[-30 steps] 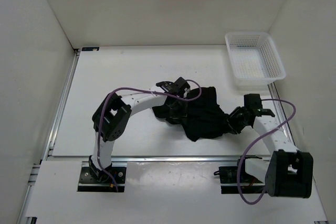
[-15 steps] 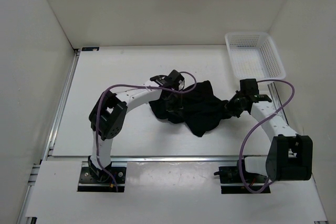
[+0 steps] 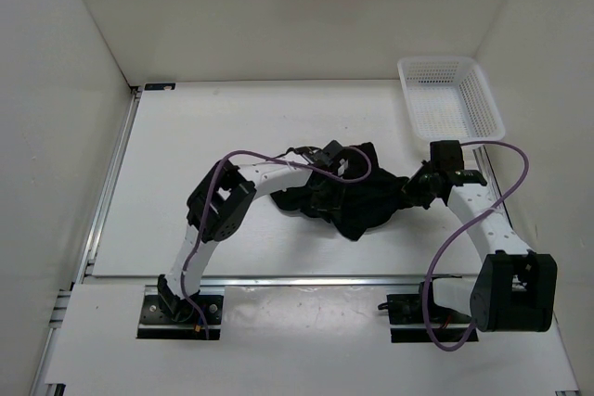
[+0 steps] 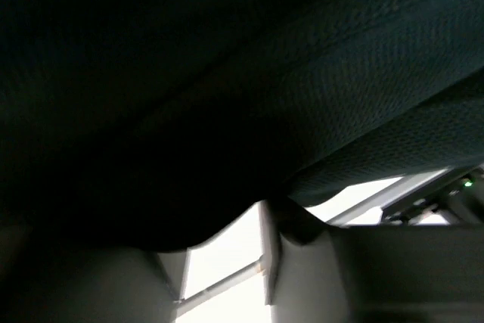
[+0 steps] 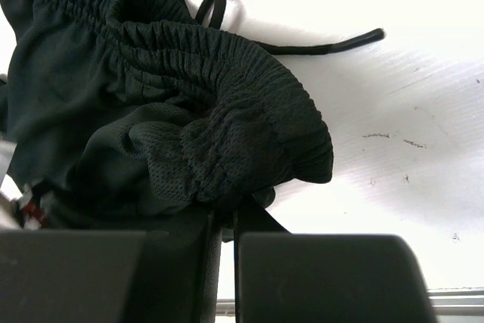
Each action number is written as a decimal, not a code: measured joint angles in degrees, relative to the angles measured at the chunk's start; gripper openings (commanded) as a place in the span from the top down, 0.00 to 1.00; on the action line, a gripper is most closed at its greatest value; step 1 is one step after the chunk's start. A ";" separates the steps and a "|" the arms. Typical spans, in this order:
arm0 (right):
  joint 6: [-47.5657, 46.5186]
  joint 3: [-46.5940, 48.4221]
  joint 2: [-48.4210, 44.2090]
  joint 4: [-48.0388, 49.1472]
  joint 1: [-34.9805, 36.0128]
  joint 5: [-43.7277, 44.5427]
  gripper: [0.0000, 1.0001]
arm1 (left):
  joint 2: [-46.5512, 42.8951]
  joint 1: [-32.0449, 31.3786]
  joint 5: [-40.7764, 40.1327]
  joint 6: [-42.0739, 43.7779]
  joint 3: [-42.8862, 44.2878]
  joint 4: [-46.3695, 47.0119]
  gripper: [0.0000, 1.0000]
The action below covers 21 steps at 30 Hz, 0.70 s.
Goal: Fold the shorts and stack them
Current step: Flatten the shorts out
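Black shorts (image 3: 367, 206) bunched at the middle of the desk (image 3: 186, 155), with jaws at either side of the heap.

At the lower edge of the right wrist view, the right jaws are closed on a pinch of the shorts. The gathered waistband bulges just above them, and the thin drawstring (image 5: 318, 47) trails over the white surface toward the upper right. In the left wrist view, dark fabric drapes across almost the whole frame, so I cannot tell whether the left jaws are open or closed. From above, the left jaws are buried in the left part of the heap and the right jaws meet its right edge. A white mesh basket (image 3: 495, 118) sits at the upper right, apart from the shorts.
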 measured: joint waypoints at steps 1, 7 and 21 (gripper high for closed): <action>-0.11 0.00 -0.02 -0.02 0.00 -0.13 1.00 | 0.63 0.17 -0.24 0.26 0.39 0.07 0.77; -1.22 0.37 0.11 -0.31 0.11 -1.55 1.00 | -0.72 2.51 -2.23 0.61 1.73 0.50 0.90; -2.51 54.53 23.10 -0.46 11.58 -8.92 1.00 | -13.97 24.24 -9.68 11.41 34.38 -12.68 0.90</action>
